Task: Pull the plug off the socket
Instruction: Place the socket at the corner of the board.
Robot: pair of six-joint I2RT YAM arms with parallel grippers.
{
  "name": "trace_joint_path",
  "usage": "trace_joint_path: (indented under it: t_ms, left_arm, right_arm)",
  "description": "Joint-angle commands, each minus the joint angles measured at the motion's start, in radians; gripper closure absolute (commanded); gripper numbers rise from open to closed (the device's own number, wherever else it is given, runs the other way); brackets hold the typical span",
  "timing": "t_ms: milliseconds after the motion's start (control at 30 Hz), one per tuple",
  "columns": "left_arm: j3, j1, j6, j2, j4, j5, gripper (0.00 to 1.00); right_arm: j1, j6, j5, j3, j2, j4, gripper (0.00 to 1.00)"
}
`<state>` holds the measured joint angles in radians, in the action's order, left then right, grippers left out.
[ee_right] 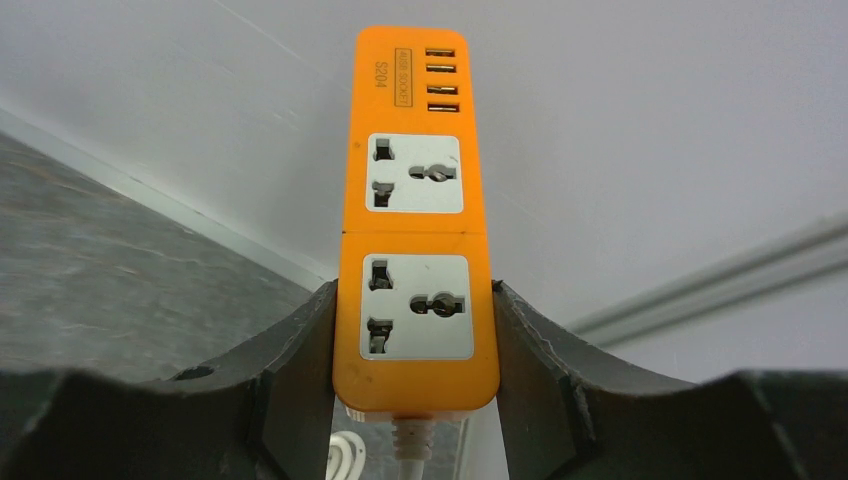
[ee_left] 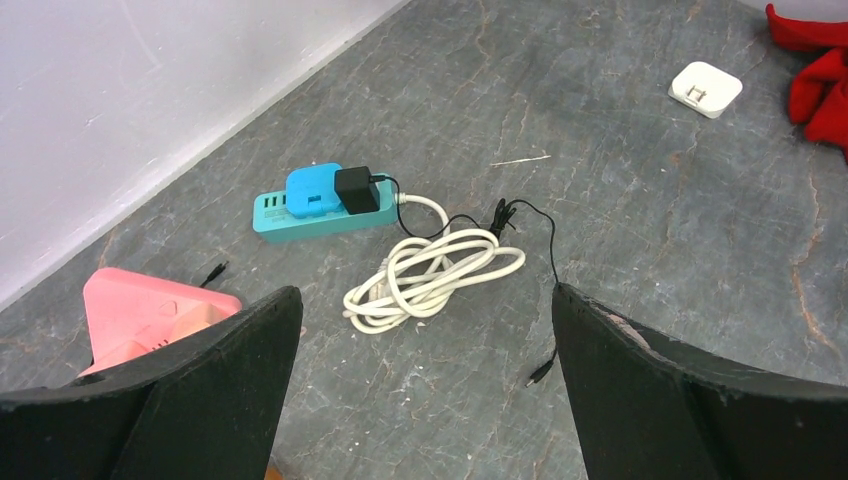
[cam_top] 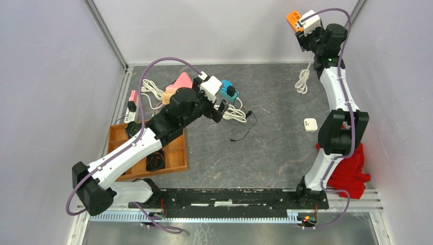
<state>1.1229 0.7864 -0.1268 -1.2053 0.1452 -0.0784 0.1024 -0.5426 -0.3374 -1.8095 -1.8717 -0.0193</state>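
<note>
Orange power strip [ee_right: 415, 215] up at 1 o'clock, clamped by its sides in the right hand [ee_right: 415, 300] | white plug [cam_top: 310, 124] lay loose on the tabletop [cam_top: 275, 153] at 3 o'clock | left hand [ee_left: 425, 298] gaped wide above the teal strip [ee_left: 300, 215] and its black adapter [ee_left: 356, 189].

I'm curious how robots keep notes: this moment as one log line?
right gripper: holding orange power strip aloft | left gripper: open, near teal strip with black plug
</note>
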Motion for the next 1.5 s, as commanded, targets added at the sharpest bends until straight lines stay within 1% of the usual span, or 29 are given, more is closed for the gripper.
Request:
trace_joint_path:
  t_ms: [0, 67, 167, 233, 400, 600, 867, 933, 1000, 1133, 1167, 1233, 1367, 1400, 1467]
  left_arm:
    - [0.000, -0.008, 0.006, 0.003, -0.048, -0.014, 0.00]
    - [0.000, -0.007, 0.007, 0.001, -0.048, -0.012, 0.00]
    - [-0.002, -0.009, 0.007, -0.002, -0.049, -0.012, 0.00]
    - [0.000, -0.009, 0.009, -0.003, -0.050, -0.003, 0.00]
    - [0.000, -0.010, 0.012, -0.002, -0.047, 0.006, 0.00]
    - [-0.002, -0.010, 0.010, 0.000, -0.046, 0.002, 0.00]
    - [-0.003, -0.010, 0.007, -0.002, -0.046, -0.001, 0.00]
    - [-0.003, -0.010, 0.007, -0.003, -0.046, 0.000, 0.00]
    - [-0.004, -0.010, 0.008, -0.003, -0.047, 0.001, 0.00]
    - [-0.005, -0.010, 0.009, -0.002, -0.045, 0.000, 0.00]
    - [-0.006, -0.010, 0.009, -0.001, -0.047, 0.001, 0.00]
    - [-0.008, -0.010, 0.008, 0.000, -0.049, 0.001, 0.00]
    - [-0.009, -0.010, 0.008, 0.000, -0.049, -0.003, 0.00]
    - [-0.010, -0.011, 0.008, 0.001, -0.051, -0.005, 0.00]
    - [-0.011, -0.010, 0.009, 0.004, -0.052, -0.006, 0.00]
  right_arm:
    - [0.009, -0.043, 0.234, 0.053, -0.050, 0.225, 1.00]
    - [0.030, -0.060, 0.253, 0.137, -0.059, 0.269, 1.00]
    - [0.075, -0.035, 0.185, 0.195, -0.066, 0.269, 1.00]
    - [0.097, -0.049, 0.127, 0.214, -0.075, 0.233, 1.00]
    - [0.121, -0.098, 0.038, 0.234, -0.119, 0.109, 1.00]
    - [0.143, -0.089, -0.016, 0.250, -0.167, 0.057, 1.00]
    - [0.154, -0.061, -0.037, 0.248, -0.214, -0.011, 0.90]
    - [0.159, -0.058, -0.037, 0.249, -0.223, -0.023, 0.86]
    - [0.164, -0.053, -0.041, 0.250, -0.228, -0.035, 0.78]
    - [0.178, -0.035, -0.077, 0.251, -0.232, -0.070, 0.52]
    - [0.183, -0.029, -0.089, 0.252, -0.230, -0.078, 0.47]
    - [0.191, -0.016, -0.101, 0.257, -0.224, -0.090, 0.33]
    - [0.200, 0.004, -0.126, 0.271, -0.182, -0.098, 0.11]
    - [0.201, 0.011, -0.130, 0.276, -0.164, -0.097, 0.07]
    - [0.205, 0.025, -0.153, 0.287, -0.121, -0.089, 0.02]
